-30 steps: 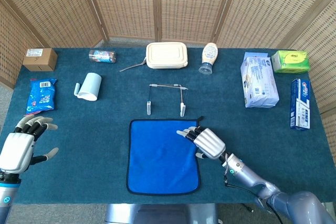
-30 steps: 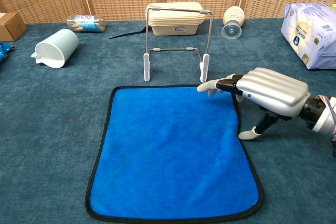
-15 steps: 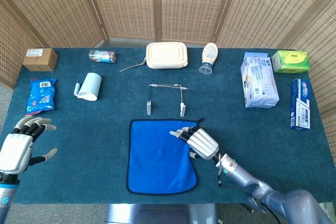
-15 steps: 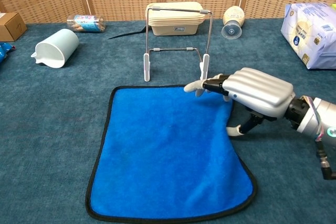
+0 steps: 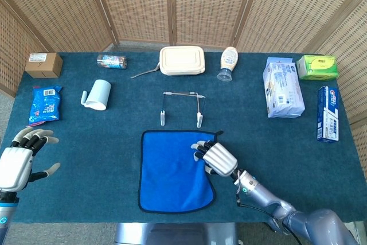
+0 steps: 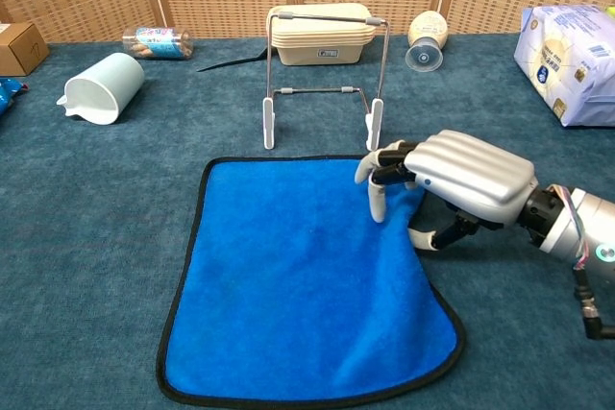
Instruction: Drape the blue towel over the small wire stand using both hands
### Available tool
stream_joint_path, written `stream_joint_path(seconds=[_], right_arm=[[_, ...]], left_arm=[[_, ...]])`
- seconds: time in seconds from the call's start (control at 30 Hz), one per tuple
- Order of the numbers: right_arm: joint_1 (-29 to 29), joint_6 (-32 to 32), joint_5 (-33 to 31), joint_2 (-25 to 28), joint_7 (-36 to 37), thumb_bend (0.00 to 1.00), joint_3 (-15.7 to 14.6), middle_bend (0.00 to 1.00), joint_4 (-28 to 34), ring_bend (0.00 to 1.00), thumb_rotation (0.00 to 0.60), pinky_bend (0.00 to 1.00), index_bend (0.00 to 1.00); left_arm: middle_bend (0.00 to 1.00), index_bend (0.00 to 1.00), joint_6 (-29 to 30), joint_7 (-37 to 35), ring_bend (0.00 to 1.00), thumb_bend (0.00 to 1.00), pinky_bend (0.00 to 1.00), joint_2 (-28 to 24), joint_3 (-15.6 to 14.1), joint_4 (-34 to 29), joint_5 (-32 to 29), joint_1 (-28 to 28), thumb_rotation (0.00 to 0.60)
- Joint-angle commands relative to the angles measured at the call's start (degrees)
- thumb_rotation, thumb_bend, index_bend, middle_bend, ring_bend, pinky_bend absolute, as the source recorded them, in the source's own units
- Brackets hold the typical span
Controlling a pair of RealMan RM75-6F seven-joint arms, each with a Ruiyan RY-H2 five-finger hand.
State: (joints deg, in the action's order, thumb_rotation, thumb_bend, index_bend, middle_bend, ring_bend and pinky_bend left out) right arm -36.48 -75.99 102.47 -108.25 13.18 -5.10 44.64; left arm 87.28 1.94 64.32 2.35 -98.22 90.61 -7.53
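Note:
The blue towel (image 5: 172, 170) (image 6: 298, 276) lies flat near the table's front edge, its right edge drawn inward. Just behind it stands the small wire stand (image 5: 182, 107) (image 6: 325, 84), upright and bare. My right hand (image 5: 215, 158) (image 6: 452, 184) rests on the towel's far right corner. Its fingers (image 6: 380, 201) curl down onto the cloth, and the thumb hooks in at the towel's edge, not yet pinching it. My left hand (image 5: 20, 162) hovers at the table's left front with fingers spread, holding nothing. It is far from the towel and outside the chest view.
A pale blue cup (image 5: 97, 94) lies on its side at the left, near a blue snack bag (image 5: 45, 104) and a cardboard box (image 5: 43, 65). Behind the stand sit a cream lunchbox (image 5: 182, 60) and a squeeze bottle (image 5: 227, 63). Tissue packs and boxes (image 5: 282, 87) line the right side.
My right hand slid left along the towel's far right corner and curled its fingers down, dragging the right edge inward. The left hand barely moved.

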Motion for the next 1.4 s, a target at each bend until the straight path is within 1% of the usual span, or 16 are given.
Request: stream_joint_path(seconds=[0.03,0.2,0.3,0.47,0.6,0.83,1.03,1.13,1.23,1.3,1.4], right_arm=[[0.2,-0.1,-0.1,-0.2,0.1,0.33,0.0,0.32,-0.1,0.27,0.600,0.45,0.57],[0.3,-0.4,-0.2,-0.6,0.3,0.34,-0.1,0.34,-0.3,0.28,0.600,0.45,0.64],[0.4,-0.4,-0.2,-0.8,0.6,0.37,-0.2,0.35,-0.3,0.29,0.600,0.45,0.67],[0.6,-0.9,-0.2,-1.1,0.9,0.39,-0.2,0.36,-0.4,0.30,0.600,0.45,0.72],[0.8,-0.8,-0.5,-1.1,1.1,0.38,-0.2,0.36,-0.2,0.30,0.600,0.45,0.72],[1.2,-0.6,-1.3,-1.2,0.7,0.37,0.1,0.37,0.4,0.30,0.600,0.45,0.73],[1.2,-0.1,-1.5,-1.1,0.3,0.35,0.3,0.37,0.9,0.30,0.600,0.45,0.72],[1.2,-0.2,-1.6,-1.1,0.1,0.35,0.5,0.38,1.2,0.30,0.600,0.45,0.74],[1.3,-0.4,-1.7,-1.1,-0.1,0.37,0.6,0.40,1.4,0.30,0.600,0.45,0.76],[1.4,-0.5,-1.7,-1.1,-0.1,0.40,0.7,0.40,1.6,0.30,0.600,0.45,0.76],[1.3,-0.6,-1.7,-1.2,-0.2,0.43,0.8,0.40,1.6,0.30,0.600,0.45,0.74]], left_arm=[[0.31,0.37,0.0,0.0,0.26,0.15,0.16,0.1,0.0,0.1,0.0,0.0,0.600],[0.31,0.37,0.0,-0.1,0.26,0.15,0.16,0.1,0.2,0.1,0.0,-0.1,0.600],[0.31,0.37,0.0,-0.1,0.26,0.15,0.16,0.1,0.2,0.2,0.0,-0.1,0.600],[0.31,0.38,-0.4,0.1,0.26,0.15,0.16,0.1,0.1,0.3,-0.2,-0.2,0.600],[0.31,0.41,-1.4,2.1,0.26,0.15,0.16,0.0,0.0,0.6,-0.7,-0.4,0.600],[0.29,0.38,-2.6,7.3,0.25,0.15,0.16,0.9,-0.8,2.3,0.3,-1.0,0.600],[0.28,0.36,-3.1,9.1,0.24,0.15,0.15,2.4,-0.9,3.9,1.5,-1.8,0.600],[0.28,0.36,-3.3,9.9,0.24,0.13,0.15,3.7,-0.9,4.8,2.3,-2.3,0.600],[0.29,0.37,-3.1,10.0,0.24,0.11,0.16,5.0,-0.5,5.5,2.8,-2.8,0.600],[0.29,0.37,-2.8,9.7,0.24,0.11,0.16,5.8,-0.4,6.1,3.2,-3.0,0.600],[0.29,0.35,-3.4,9.6,0.24,0.11,0.16,7.3,-0.5,7.4,4.3,-3.9,0.600]])
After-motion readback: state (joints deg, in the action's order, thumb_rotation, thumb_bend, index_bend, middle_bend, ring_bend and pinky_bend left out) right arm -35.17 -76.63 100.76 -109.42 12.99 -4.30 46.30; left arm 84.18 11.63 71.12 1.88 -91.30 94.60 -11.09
